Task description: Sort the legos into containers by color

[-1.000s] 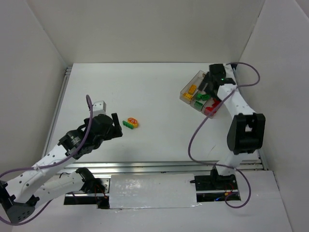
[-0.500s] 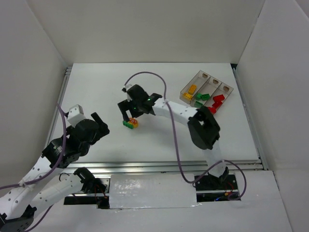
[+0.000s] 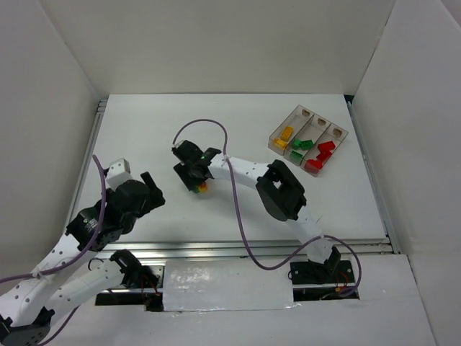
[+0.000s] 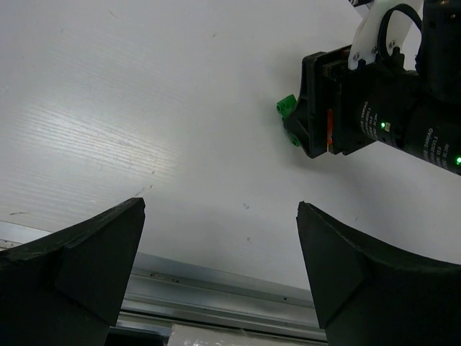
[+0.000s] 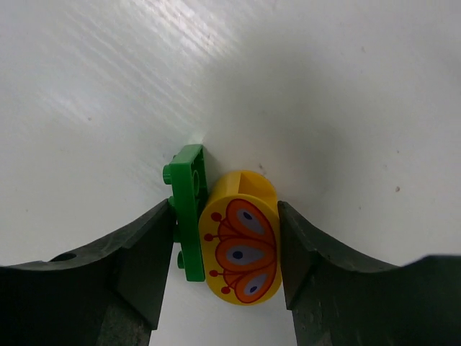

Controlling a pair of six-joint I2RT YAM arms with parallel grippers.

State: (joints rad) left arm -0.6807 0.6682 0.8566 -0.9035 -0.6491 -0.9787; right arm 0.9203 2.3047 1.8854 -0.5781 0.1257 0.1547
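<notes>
Starting left: left gripper (image 4: pixel 220 209) has barely moved. Its jaws are wide apart, nothing in them, and it sits well clear of the bricks.

Right gripper (image 5: pixel 223 238) was over the tray (image 3: pixel 320 121) a second ago. It has since swung to mid-table and dropped onto the last two loose bricks. Its jaws are part open and straddle both: the green brick (image 5: pixel 191 216) by one finger, the yellow brick (image 5: pixel 241 245) by the other, the two bricks touching. Both are gripped now, and the fingers make contact.

Tray sits far right, well apart from them. It already holds yellow in the left bin, green in the middle, red in the right.

Read: the previous drop is done and this is the next pick. Risk: this grip takes both colours at once, so the pair needs splitting or one brick ends up in the wrong bin.
</notes>
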